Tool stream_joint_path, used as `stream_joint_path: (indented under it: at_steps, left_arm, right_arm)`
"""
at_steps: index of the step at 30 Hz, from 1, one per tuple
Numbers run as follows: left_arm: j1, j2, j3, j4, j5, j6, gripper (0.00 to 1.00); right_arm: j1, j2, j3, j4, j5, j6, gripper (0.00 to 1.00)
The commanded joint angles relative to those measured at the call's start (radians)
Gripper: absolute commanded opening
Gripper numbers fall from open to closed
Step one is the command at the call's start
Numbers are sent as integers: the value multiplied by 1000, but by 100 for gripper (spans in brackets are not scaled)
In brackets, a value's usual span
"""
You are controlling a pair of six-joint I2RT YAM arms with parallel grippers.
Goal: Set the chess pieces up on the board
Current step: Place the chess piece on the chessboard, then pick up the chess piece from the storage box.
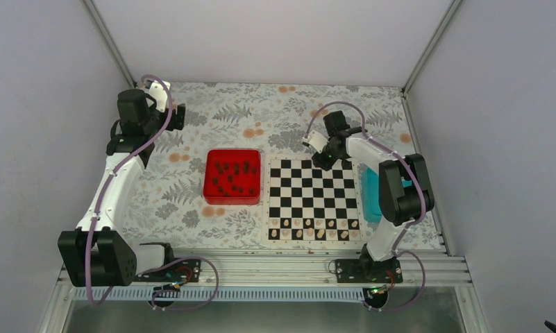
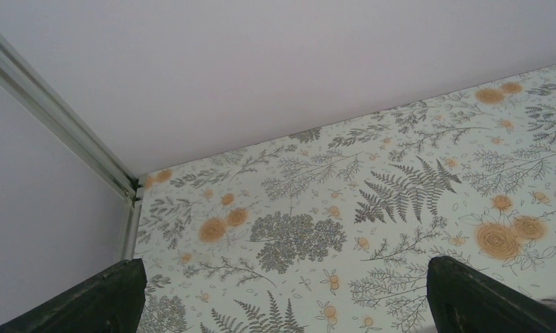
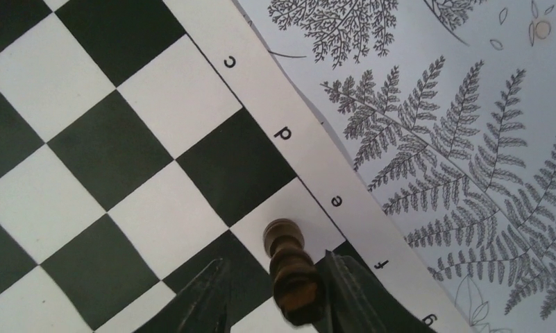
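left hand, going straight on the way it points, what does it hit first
The left hand would likely meet the fern-and-flower printed tablecloth, short of the pale back wall; depth unclear.

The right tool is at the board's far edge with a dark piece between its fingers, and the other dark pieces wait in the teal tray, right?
No, the other dark pieces are in the red tray, as the top view shows. The rest holds.
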Motion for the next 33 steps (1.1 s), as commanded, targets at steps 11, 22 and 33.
stream_joint_path:
  at_steps: [11,22,33]
  left_arm:
    - [6,-12,-10,8,19,6,100]
    - [6,-19,-13,4,17,6,100]
    - [6,-19,-20,9,22,6,100]
  right_arm:
    - [143,-41,360,-226,70,0,49]
    - [433,200,669,-289,31,-4,48]
    - [530,387,746,-246,-47,2,48]
